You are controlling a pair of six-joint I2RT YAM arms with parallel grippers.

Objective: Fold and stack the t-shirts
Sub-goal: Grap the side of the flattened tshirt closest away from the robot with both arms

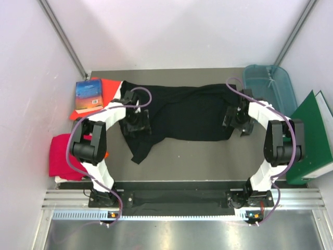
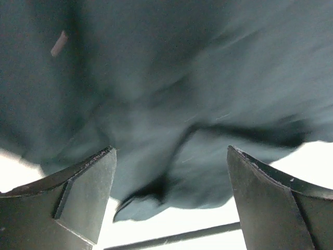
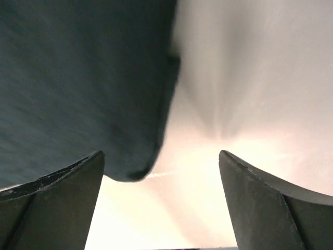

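A large black t-shirt (image 1: pixel 184 112) lies spread across the middle of the table, one part trailing down toward the near left. A folded crimson-pink t-shirt (image 1: pixel 61 155) lies at the left edge. My left gripper (image 1: pixel 136 124) hovers over the black shirt's left side; the left wrist view shows it (image 2: pixel 170 172) open with rumpled black cloth (image 2: pixel 171 104) below. My right gripper (image 1: pixel 235 121) is at the shirt's right edge; the right wrist view shows it (image 3: pixel 161 177) open, empty, with the shirt's corner (image 3: pixel 83 88) by its left finger.
A blue book (image 1: pixel 87 95) lies on a stiff red sheet (image 1: pixel 110 86) at the back left. A teal bin (image 1: pixel 268 83) stands at the back right. A green binder (image 1: pixel 312 135) sits at the right edge. Bare table (image 1: pixel 197 161) lies in front of the shirt.
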